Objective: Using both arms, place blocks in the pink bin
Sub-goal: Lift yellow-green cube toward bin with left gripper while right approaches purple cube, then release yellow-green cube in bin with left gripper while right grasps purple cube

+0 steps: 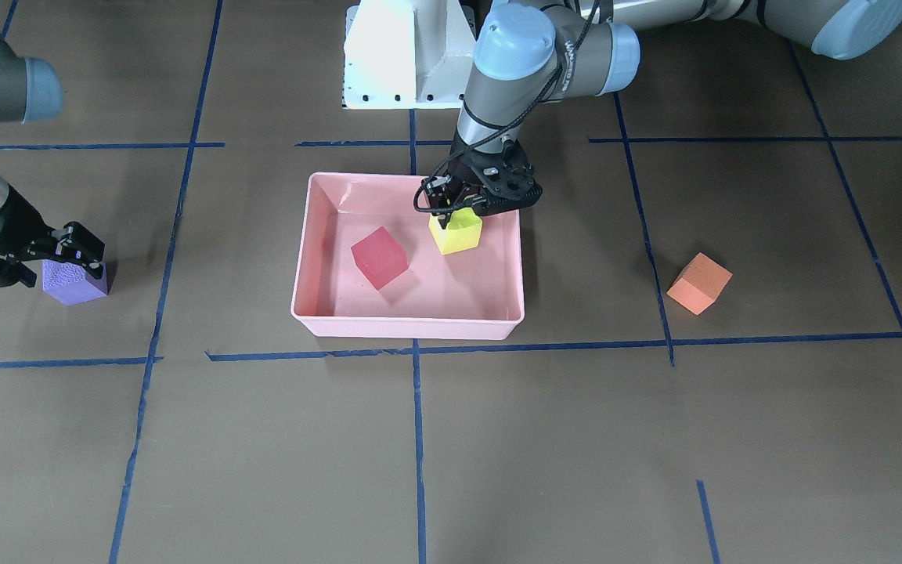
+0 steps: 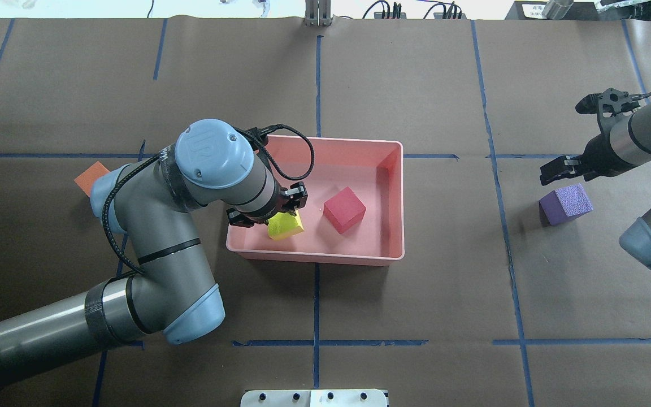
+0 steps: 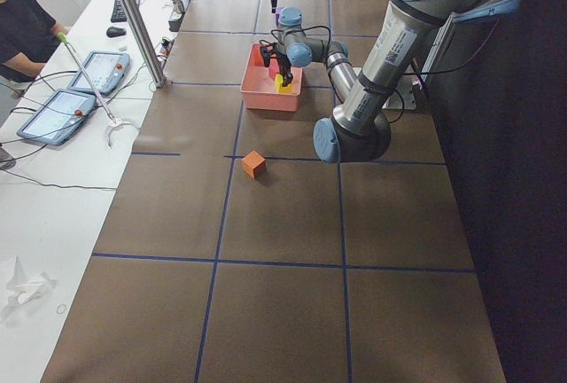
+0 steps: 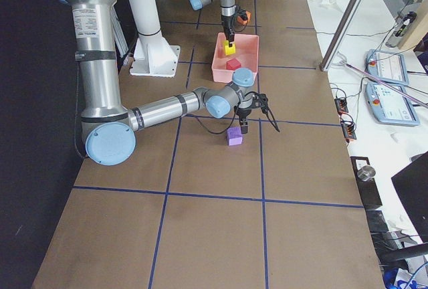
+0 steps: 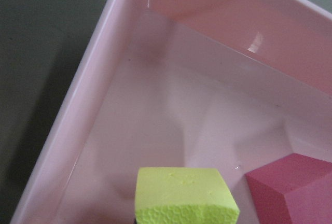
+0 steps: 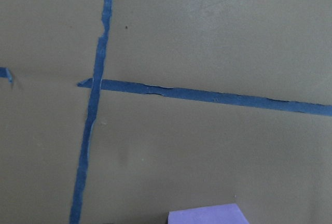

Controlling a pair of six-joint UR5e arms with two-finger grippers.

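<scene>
The pink bin (image 1: 408,323) sits mid-table and also shows in the overhead view (image 2: 314,257). A red block (image 1: 379,257) lies inside it. My left gripper (image 1: 455,211) reaches into the bin on the robot's side and is opening to release the yellow block (image 1: 460,233) on the bin floor; the left wrist view shows the yellow block (image 5: 184,195) beside the red one (image 5: 290,187). My right gripper (image 1: 59,262) hangs open just above the purple block (image 1: 75,283), which rests on the table. The orange block (image 1: 699,283) lies alone on the table.
The table is brown paper with blue tape lines (image 1: 416,439). The white pedestal base (image 1: 396,59) stands behind the bin. In the exterior left view an operator (image 3: 22,33) sits at a side desk with tablets (image 3: 62,108).
</scene>
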